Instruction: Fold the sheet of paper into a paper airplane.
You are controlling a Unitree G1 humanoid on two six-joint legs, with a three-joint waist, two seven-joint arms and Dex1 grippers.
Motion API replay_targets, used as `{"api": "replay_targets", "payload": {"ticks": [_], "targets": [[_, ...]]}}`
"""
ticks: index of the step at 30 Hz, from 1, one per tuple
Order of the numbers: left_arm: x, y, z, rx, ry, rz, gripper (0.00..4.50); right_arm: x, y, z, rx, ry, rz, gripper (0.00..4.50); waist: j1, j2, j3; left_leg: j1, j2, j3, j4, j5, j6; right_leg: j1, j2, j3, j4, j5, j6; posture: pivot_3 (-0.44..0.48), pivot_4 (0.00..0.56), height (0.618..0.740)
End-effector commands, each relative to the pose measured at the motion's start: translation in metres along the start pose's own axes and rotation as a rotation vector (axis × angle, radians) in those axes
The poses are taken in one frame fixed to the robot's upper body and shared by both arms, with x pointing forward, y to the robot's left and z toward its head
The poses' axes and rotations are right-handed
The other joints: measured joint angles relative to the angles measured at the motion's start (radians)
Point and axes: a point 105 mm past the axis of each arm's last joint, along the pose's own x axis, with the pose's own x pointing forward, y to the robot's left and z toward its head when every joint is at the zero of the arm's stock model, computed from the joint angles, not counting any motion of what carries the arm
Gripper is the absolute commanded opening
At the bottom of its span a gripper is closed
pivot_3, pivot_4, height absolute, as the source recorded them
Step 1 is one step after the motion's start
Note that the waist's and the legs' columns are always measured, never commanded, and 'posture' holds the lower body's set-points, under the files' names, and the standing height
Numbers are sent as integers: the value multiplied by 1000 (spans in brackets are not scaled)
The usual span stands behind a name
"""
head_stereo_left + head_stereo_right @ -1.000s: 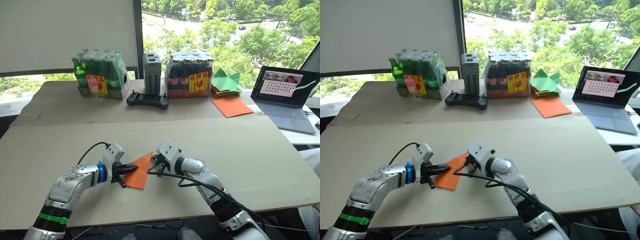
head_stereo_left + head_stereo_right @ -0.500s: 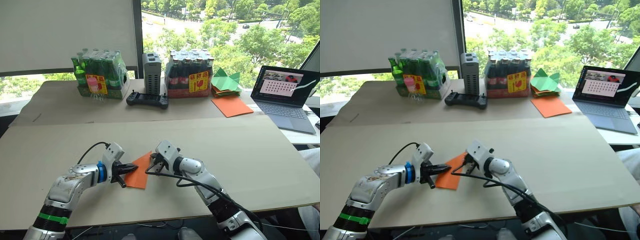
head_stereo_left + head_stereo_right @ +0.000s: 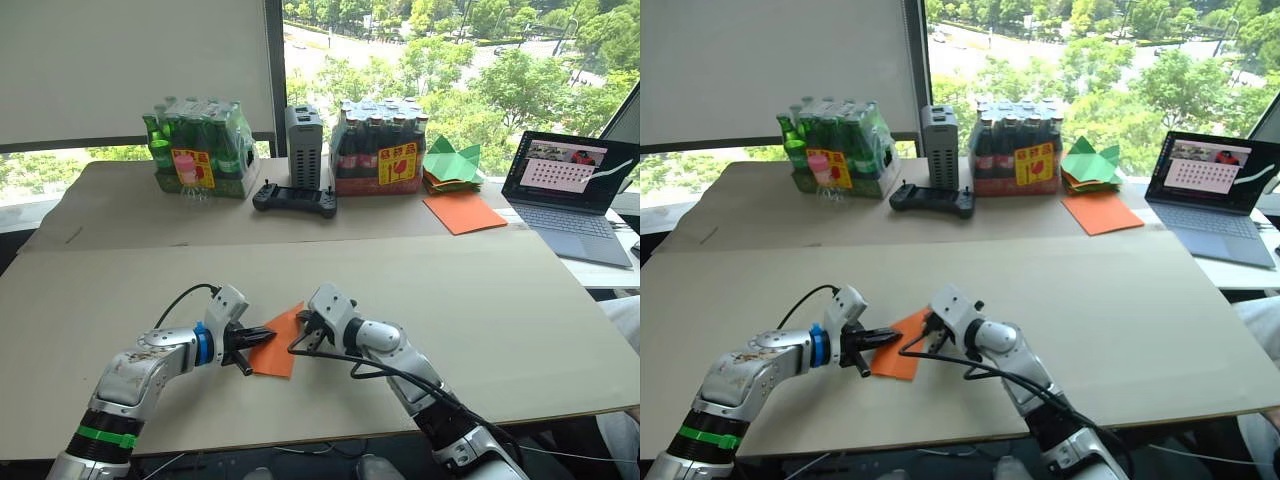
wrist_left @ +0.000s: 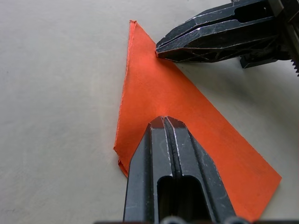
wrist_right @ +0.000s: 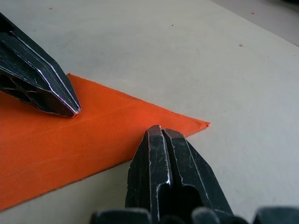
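So, quick rundown of your setup:
Paper airplane [image 3: 277,339]: flat orange pointed wedge on the near cardboard table [image 3: 520,300], between your two grippers.
Left gripper [image 4: 167,122]: fingers pressed together, tip resting on the wedge's wide end.
Right gripper [image 5: 160,131]: fingers closed tight too, tip at the long edge near the point.
Back of table: bigger orange sheet [image 3: 463,212], green paper shapes [image 3: 452,163], two shrink-wrapped bottle packs [image 3: 198,148], black controller [image 3: 294,200], laptop [image 3: 577,190].
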Motion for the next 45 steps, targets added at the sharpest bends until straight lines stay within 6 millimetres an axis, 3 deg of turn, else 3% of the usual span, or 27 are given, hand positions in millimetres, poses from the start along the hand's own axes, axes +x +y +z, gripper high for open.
{"api": "replay_targets", "payload": {"ticks": [1,18,45], "targets": [[0,1,-10,-17,38,18,43,1,6,-2,10,0,27,0,0,0,0,0,0,0,0,0,0,0,0,0,0,0,0,0,150,740],[0,1,-11,-20,40,17,43,-11,32,-10,33,50,188,0,1,0,0,1,0,0,-5,0,0,0,0,0,-3,-1,1,0,150,740],[0,3,-9,-21,38,23,43,-27,52,-12,150,92,337,0,4,0,0,2,0,0,-6,0,0,0,0,0,-3,-4,6,0,150,740]]}}
